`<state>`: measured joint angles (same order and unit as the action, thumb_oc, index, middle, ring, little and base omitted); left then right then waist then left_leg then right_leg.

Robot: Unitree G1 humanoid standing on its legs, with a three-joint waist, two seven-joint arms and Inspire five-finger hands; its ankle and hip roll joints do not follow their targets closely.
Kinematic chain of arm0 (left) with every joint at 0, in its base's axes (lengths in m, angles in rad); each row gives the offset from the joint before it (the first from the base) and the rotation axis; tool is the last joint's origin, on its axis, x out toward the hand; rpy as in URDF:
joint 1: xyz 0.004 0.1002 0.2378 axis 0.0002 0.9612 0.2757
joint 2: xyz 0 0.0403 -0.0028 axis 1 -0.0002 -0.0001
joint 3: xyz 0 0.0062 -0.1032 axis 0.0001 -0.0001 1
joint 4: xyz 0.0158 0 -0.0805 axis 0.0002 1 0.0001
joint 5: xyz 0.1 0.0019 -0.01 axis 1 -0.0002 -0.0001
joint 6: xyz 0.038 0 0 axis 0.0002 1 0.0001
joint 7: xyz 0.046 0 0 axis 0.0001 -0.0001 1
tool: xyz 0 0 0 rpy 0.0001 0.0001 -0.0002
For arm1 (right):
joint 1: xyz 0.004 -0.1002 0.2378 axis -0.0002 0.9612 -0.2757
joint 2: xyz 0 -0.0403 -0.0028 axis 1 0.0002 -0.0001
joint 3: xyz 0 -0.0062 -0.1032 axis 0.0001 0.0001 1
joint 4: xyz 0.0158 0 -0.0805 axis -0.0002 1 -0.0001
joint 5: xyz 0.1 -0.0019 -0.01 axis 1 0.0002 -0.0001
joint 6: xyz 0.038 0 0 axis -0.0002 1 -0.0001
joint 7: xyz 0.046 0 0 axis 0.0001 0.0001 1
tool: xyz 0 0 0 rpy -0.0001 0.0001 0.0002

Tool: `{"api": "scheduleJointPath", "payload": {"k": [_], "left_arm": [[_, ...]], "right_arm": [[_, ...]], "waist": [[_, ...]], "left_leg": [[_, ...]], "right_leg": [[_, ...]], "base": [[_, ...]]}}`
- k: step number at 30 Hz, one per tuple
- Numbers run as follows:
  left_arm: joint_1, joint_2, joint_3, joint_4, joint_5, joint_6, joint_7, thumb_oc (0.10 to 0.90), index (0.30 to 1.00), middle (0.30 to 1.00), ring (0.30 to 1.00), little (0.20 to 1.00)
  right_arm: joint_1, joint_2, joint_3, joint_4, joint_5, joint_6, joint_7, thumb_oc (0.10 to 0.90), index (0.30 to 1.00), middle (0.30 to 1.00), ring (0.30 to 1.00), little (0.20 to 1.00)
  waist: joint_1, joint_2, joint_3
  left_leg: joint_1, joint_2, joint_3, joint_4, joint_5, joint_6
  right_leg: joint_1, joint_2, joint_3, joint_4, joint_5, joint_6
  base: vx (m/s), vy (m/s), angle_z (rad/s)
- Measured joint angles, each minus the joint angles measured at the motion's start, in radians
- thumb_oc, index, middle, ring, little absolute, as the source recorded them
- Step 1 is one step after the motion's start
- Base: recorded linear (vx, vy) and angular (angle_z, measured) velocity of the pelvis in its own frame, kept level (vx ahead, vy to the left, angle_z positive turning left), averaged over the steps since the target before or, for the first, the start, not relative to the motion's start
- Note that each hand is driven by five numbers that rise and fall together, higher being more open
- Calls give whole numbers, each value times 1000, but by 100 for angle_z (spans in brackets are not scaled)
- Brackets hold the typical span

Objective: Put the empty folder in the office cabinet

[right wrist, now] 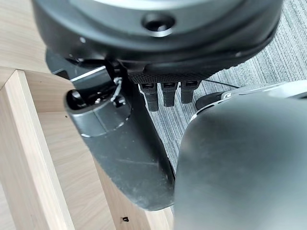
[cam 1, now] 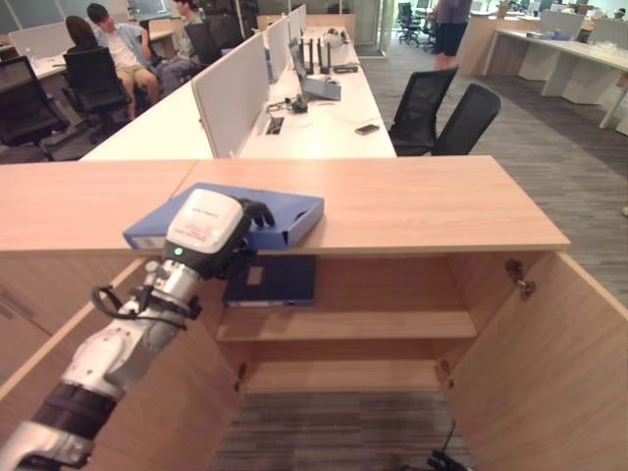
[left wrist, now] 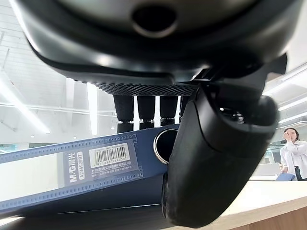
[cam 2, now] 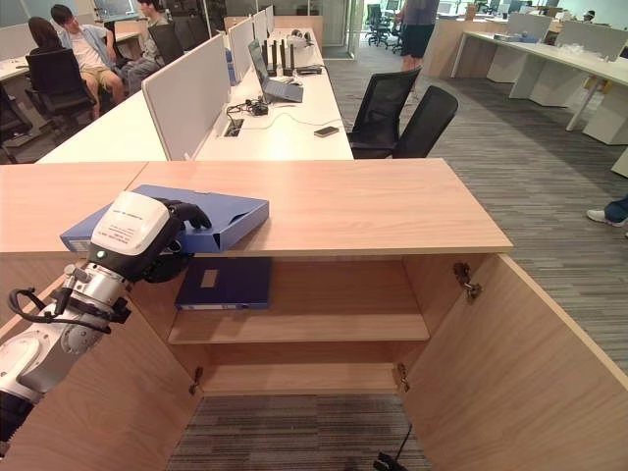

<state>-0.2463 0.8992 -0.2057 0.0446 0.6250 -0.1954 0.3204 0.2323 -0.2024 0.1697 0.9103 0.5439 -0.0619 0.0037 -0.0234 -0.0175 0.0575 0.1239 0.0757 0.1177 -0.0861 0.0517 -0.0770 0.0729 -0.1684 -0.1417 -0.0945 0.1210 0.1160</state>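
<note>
Left wrist view: left hand (left wrist: 216,158) clamps blue folder (left wrist: 72,167), fingers (left wrist: 123,112) above, thumb below; cabinet top (cam 1: 412,201) beneath.

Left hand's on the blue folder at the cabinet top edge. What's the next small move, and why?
Probably lift the blue folder slightly and draw it off the front edge of the cabinet top. The left hand seems to have fingers over its spine and thumb beneath, as the left wrist view shows. The doors are open, and the shelf beside the dark folder has room.
</note>
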Motion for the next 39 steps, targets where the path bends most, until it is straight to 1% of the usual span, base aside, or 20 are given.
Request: {"api": "scheduleJointPath", "payload": {"k": [3,6,8,10,11,14,16,17,19,21,23,25,27,28,29,30,33,35,36,39], "left_arm": [[23,-19,45,-30,-36,-2,-8,400,300,300,300,300],[70,-56,110,-91,-114,-3,-8,400,300,300,300,300],[83,-58,145,-122,-156,-2,-10,400,300,300,300,300],[112,-60,223,-185,-237,-3,-10,400,300,300,300,300],[114,-65,262,-233,-286,-3,-10,400,300,300,300,300],[129,-90,345,-308,-364,-16,-3,400,300,300,300,300],[135,-108,385,-354,-506,-43,-5,400,300,300,300,300],[138,-108,396,-367,-545,-52,-5,400,300,300,300,300],[140,-108,412,-377,-667,-93,-14,400,300,300,300,300],[140,-108,418,-407,-791,-101,-58,400,300,300,300,300],[142,-137,419,-425,-947,-115,-137,400,300,300,300,300],[153,-176,398,-460,-1185,-113,-263,400,300,300,300,300],[175,-172,385,-484,-1326,-110,-368,400,300,300,300,300],[223,-158,385,-492,-1445,-99,-436,400,300,300,300,300],[248,-148,384,-496,-1486,-84,-461,400,300,300,300,300],[284,-111,384,-499,-1550,-55,-498,400,300,300,300,300],[366,9,377,-490,-1653,42,-577,400,300,300,300,300],[394,47,365,-489,-1713,90,-604,400,300,300,300,300],[400,65,348,-484,-1738,130,-623,400,300,300,300,300],[398,85,300,-484,-1796,173,-641,400,300,300,300,300]], "right_arm": [[-2,0,0,0,10,0,0,800,900,900,900,900],[-5,1,0,0,10,1,0,800,900,900,900,900],[-7,3,0,0,10,2,0,800,900,900,900,900],[-13,4,0,0,10,3,0,800,900,900,900,900],[-14,3,-1,0,10,3,0,800,900,900,900,900],[-25,1,-3,0,10,3,0,800,900,900,900,900],[-39,2,-3,0,10,5,2,800,900,900,900,900],[-45,2,-3,0,10,5,5,800,900,900,900,900],[-56,2,-2,0,10,5,12,800,900,900,900,900],[-63,0,-2,0,9,6,13,800,900,900,900,900],[-73,-2,-1,0,8,11,16,800,900,900,900,900],[-78,-6,-1,1,6,18,23,800,900,900,900,900],[-83,-10,-1,1,5,25,27,800,900,900,900,900],[-83,-17,0,1,5,27,36,800,900,900,900,900],[-82,-20,0,1,5,29,41,800,900,900,900,900],[-83,-23,3,2,2,31,45,800,900,900,900,900],[-82,-23,4,10,-14,35,55,800,900,900,900,900],[-82,-24,6,11,-28,35,55,800,900,900,900,900],[-83,-24,10,12,-32,35,55,800,900,900,900,900],[-89,-22,17,18,-33,35,57,800,900,900,900,900]], "waist": [[0,0,0],[2,0,1],[7,0,1],[15,1,2],[29,3,4],[47,7,6],[55,11,8],[56,12,9],[56,19,10],[62,31,14],[67,45,19],[70,57,19],[75,67,19],[75,77,19],[77,82,19],[80,87,19],[84,91,19],[84,90,19],[89,89,19],[93,89,19]], "left_leg": [[0,0,-3,0,0,0],[-2,1,-8,0,-1,0],[-4,2,-14,0,0,0],[-5,5,-15,0,-1,-2],[-5,6,-16,0,-2,-2],[-5,6,-21,0,-2,-1],[-6,6,-25,0,-1,-1],[-6,6,-27,0,-1,-1],[-6,5,-40,0,-1,-2],[-6,6,-46,0,-1,-2],[-7,6,-47,0,-2,-2],[-7,6,-51,0,0,-3],[-7,6,-51,0,2,0],[-4,6,-50,0,1,1],[-3,6,-50,0,1,1],[-2,6,-51,0,2,2],[-1,8,-63,0,-1,-3],[-1,8,-67,0,0,-4],[-1,7,-68,0,-1,-6],[-1,7,-68,0,0,-7]], "right_leg": [[1,0,-2,0,-1,0],[1,0,-5,0,-2,-2],[3,1,-8,0,-5,-2],[4,4,-9,0,-7,-1],[4,4,-11,0,-8,-1],[6,4,-15,0,-10,-1],[8,5,-18,0,-10,-2],[9,5,-21,0,-10,-2],[18,4,-34,0,-15,1],[22,4,-37,0,-17,-1],[23,4,-38,0,-17,-1],[23,4,-41,0,-17,-2],[23,5,-46,0,-16,-4],[25,4,-48,0,-16,-4],[27,4,-48,0,-16,-4],[28,5,-49,0,-17,-5],[37,6,-59,0,-21,-6],[38,7,-59,0,-23,-4],[39,6,-59,0,-26,0],[39,6,-59,0,-25,-1]], "base": [[0,0,0],[5,-14,4],[7,-17,8],[-1,-7,2],[-4,-26,6],[-3,-14,4],[-3,-9,3],[-10,-18,11],[-12,-15,17],[-15,-16,11],[0,0,0],[-22,-7,3],[0,0,0],[0,0,0],[0,0,0],[-14,-4,4],[-12,-7,11],[-8,-9,8],[-14,-10,3],[0,0,0]]}}
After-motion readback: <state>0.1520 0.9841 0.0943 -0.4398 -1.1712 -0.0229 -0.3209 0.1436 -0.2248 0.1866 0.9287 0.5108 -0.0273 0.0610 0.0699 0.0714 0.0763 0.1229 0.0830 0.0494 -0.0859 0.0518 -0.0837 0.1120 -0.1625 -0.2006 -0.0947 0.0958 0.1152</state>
